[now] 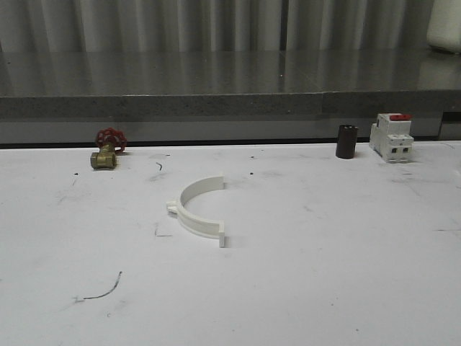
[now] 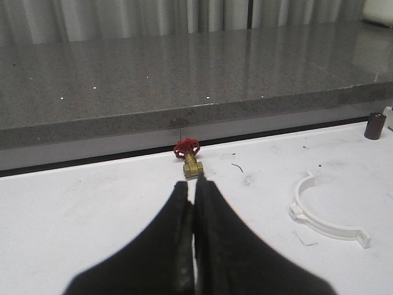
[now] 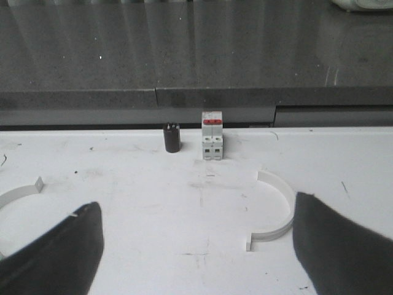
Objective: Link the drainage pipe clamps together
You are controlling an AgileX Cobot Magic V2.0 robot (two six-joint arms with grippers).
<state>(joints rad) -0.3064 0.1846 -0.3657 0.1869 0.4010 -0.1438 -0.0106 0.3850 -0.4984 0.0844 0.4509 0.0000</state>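
one clamp half (image 1: 199, 209) lies mid-table (image 1: 324, 288) — valve (image 1: 108, 149) behind left, breaker (image 1: 392, 137) behind right.

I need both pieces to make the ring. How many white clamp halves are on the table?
2. One clamp half lies mid-table, nearer than the valve. The other clamp half lies toward the robot's right, nearer than the breaker. None seem hidden.
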